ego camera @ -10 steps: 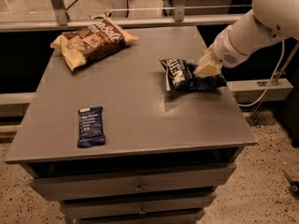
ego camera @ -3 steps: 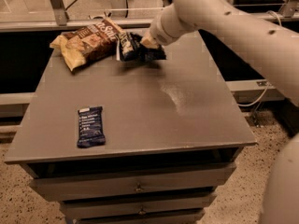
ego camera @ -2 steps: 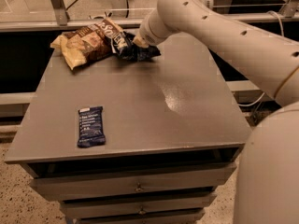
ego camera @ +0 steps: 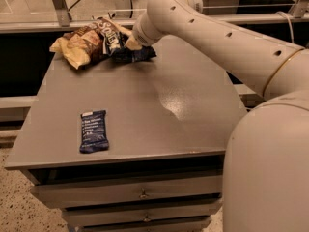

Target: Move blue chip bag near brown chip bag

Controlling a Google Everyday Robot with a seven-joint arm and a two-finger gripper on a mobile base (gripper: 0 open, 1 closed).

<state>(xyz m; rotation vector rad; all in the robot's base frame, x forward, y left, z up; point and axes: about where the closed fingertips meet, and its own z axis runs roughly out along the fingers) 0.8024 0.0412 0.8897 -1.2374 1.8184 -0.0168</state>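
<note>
My end effector (ego camera: 131,44) is on the blue chip bag (ego camera: 113,38), grip I can't tell, bag touching the brown chip bag (ego camera: 79,46) at the far desk (ego camera: 145,108) edge; I judge it light, crinkly, slippery, so pinch a crimped edge.

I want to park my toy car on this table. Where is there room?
The widest bare stretch of the table lies in the middle and right, between the dark-blue bar wrapper at the front left and the bags at the back. The back left is crowded: brown chip bag, blue chip bag against it, tool at the blue one.
</note>
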